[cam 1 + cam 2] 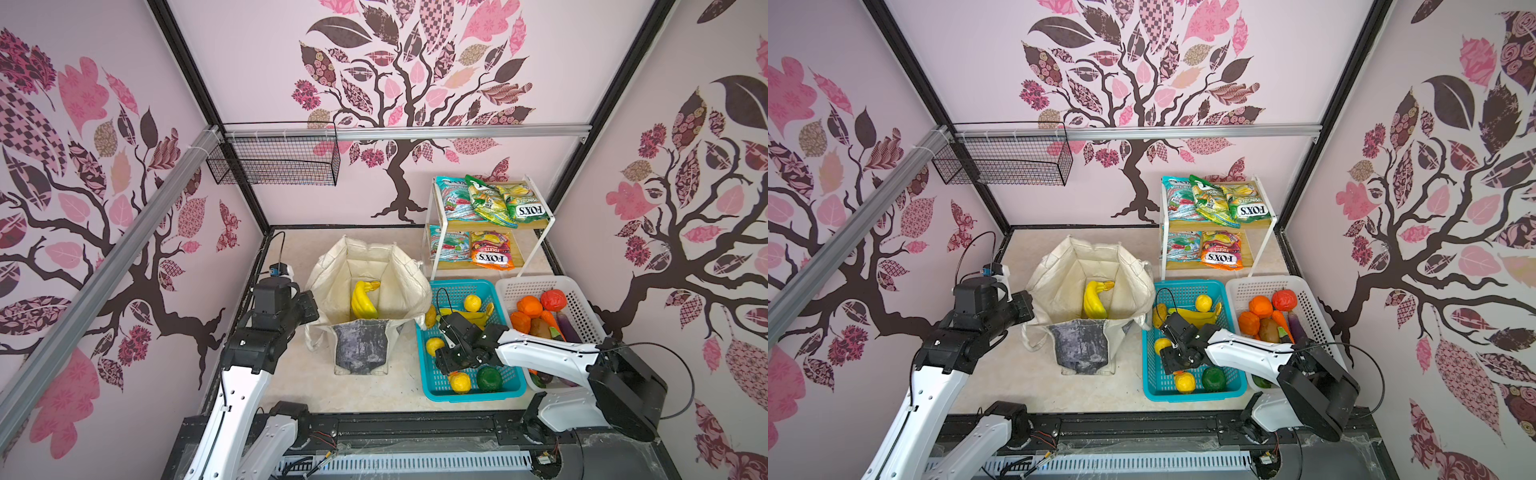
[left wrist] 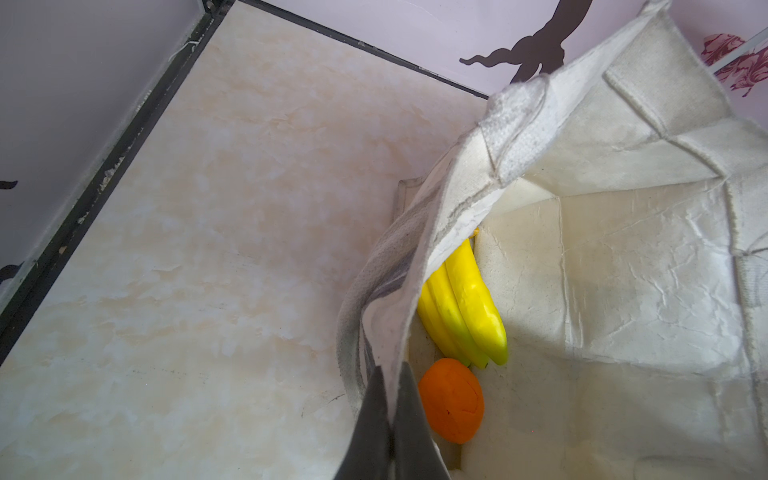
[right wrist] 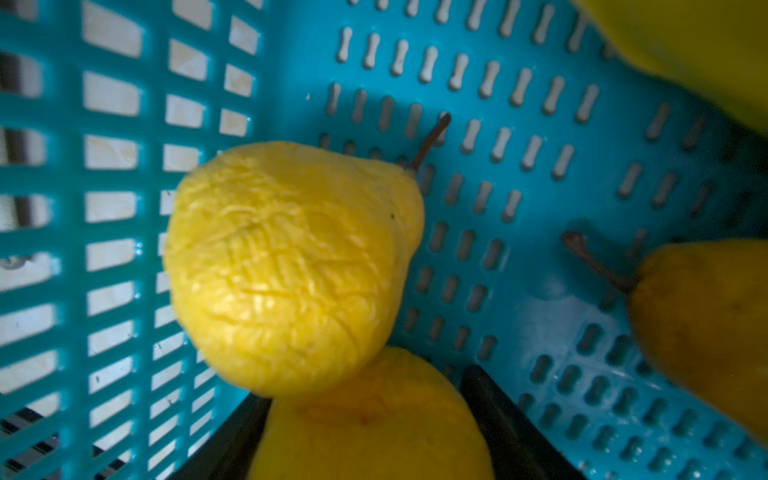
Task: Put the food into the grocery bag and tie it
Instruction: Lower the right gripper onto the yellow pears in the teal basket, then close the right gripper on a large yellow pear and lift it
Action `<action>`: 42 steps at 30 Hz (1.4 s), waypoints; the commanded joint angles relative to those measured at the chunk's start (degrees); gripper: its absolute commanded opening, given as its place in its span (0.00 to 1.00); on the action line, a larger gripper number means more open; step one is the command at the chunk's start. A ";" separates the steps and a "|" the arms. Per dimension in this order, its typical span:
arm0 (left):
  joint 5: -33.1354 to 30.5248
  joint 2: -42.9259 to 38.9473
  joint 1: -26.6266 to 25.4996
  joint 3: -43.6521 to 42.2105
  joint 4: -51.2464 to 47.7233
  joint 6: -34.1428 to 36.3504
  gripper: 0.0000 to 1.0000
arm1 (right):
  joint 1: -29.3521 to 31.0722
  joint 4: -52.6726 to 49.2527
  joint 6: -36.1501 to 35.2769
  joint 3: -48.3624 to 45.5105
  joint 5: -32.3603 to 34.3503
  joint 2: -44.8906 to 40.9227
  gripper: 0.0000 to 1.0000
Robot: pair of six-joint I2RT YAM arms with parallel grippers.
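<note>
A: Status, left side first?

B: The left gripper (image 2: pixel 388 415) is pinching the grocery bag (image 1: pixel 399 266) at its rim, jaws clenched on canvas. Bananas (image 1: pixel 363 299) and an orange piece (image 2: pixel 452 401) are lying inside.

A: Right side?

B: The right gripper (image 1: pixel 445 341) is sitting in the teal basket (image 1: pixel 473 392), jaws flanking a yellow fruit (image 3: pixel 365 424). Clamped or not, I cannot tell. Centre the fruit, squeeze gently, then lift clear of the basket wall.

A: Legible text?

B: On the shelf (image 1: pixel 520 249), "FOX'S" is showing on the green packet (image 1: pixel 524 208), and "FOX'S" with "FRUITS" on the orange packet (image 1: pixel 492 255).

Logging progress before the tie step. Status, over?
Left gripper shut on grocery bag rim. Right gripper astride yellow fruit in teal basket, grip unconfirmed. Bananas, orange bagged. Nothing blocking the bag mouth.
</note>
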 commanded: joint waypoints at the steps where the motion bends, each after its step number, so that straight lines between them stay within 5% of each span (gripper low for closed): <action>1: -0.65 -0.84 0.27 -0.91 1.11 0.54 0.00 | 0.13 -0.60 -0.03 0.22 1.37 -0.64 0.64; 30: -0.80 -1.28 0.20 -0.92 0.98 0.32 0.00 | 0.09 -15.87 -2.85 16.46 12.76 -17.41 0.59; 42: -0.02 -1.84 0.24 -0.92 1.16 0.36 0.00 | 0.58 -17.65 -9.22 35.88 11.42 -9.32 0.57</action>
